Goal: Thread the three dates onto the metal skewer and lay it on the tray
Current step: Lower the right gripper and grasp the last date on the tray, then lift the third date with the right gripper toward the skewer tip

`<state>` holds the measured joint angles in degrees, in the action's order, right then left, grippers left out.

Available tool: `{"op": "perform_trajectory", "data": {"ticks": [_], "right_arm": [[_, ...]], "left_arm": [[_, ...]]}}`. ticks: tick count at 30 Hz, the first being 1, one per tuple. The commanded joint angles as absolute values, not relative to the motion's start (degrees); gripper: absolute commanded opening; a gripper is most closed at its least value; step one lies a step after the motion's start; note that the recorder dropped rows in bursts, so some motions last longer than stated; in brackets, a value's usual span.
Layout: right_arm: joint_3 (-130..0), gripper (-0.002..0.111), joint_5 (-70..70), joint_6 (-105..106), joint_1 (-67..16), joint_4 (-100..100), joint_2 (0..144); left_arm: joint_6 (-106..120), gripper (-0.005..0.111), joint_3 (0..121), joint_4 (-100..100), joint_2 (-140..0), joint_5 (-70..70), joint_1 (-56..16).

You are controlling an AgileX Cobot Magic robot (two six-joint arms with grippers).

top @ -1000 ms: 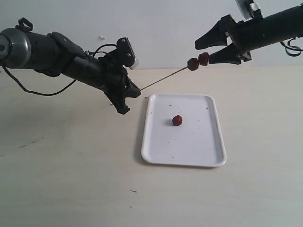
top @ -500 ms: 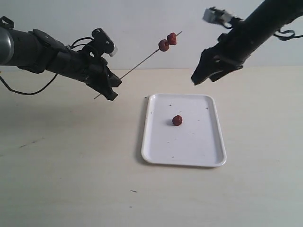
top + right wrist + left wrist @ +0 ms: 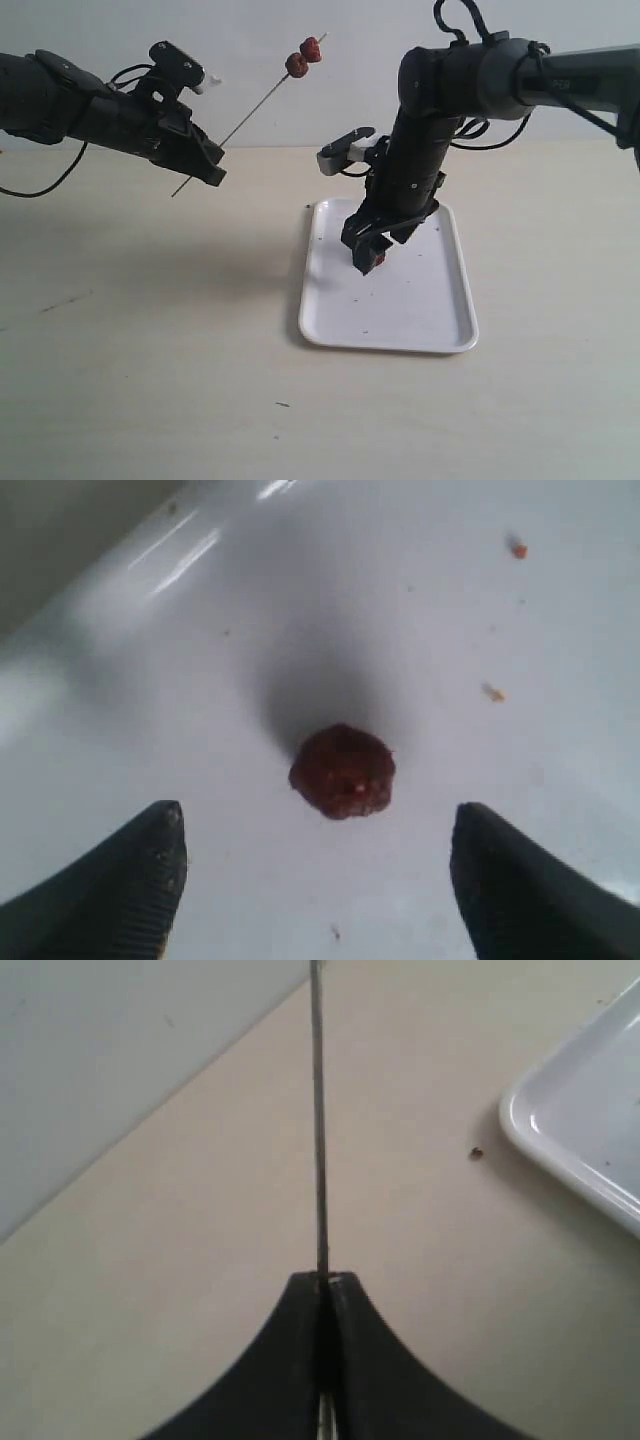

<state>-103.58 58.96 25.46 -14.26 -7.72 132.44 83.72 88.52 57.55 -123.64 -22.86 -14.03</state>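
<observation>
My left gripper (image 3: pixel 207 167) (image 3: pixel 323 1278) is shut on the metal skewer (image 3: pixel 250 108) (image 3: pixel 318 1110), held in the air and slanting up to the right. Two dates (image 3: pixel 304 57) sit threaded near its far tip; the left wrist view does not show them. The third date (image 3: pixel 377 262) (image 3: pixel 343 771) lies on the white tray (image 3: pixel 430 320) (image 3: pixel 480 600). Directly over that date my right gripper (image 3: pixel 369 252) (image 3: pixel 318 830) stands open, one finger (image 3: pixel 150 870) on each side, with the date just ahead of the fingertips and untouched.
The tray lies on a pale wooden table (image 3: pixel 150 350), near its middle right. A few tiny crumbs (image 3: pixel 517 548) dot the tray, and a dark speck (image 3: pixel 478 1153) lies on the table beside the tray's corner. A white wall stands behind.
My right arm has swung down from above the tray to hover over the loose date. My left gripper has drawn the skewer and its two dates leftward and tipped it steeper.
</observation>
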Motion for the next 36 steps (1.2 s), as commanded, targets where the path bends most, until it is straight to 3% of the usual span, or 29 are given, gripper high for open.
{"op": "perform_trajectory", "data": {"ticks": [1,19,29,36], "right_arm": [[-103.7,0.069,55.3,23.8,-14.3,-6.9,134.6],[-103.7,0.026,54.9,22.2,-14.3,-7.1,135.8],[-108.7,0.025,62.5,21.3,-9.9,-8.9,132.0],[-113.5,0.025,68.3,26.6,-0.7,-26.8,128.6]], "left_arm": [[83.2,0.000,88.8,58.0,-122.9,-22.3,-13.9],[84.0,0.000,88.8,58.0,-122.9,-23.6,-13.9],[87.0,0.000,88.8,57.6,-122.9,-26.9,-13.9],[93.1,0.000,88.8,57.1,-123.7,-31.2,-13.9]]}}
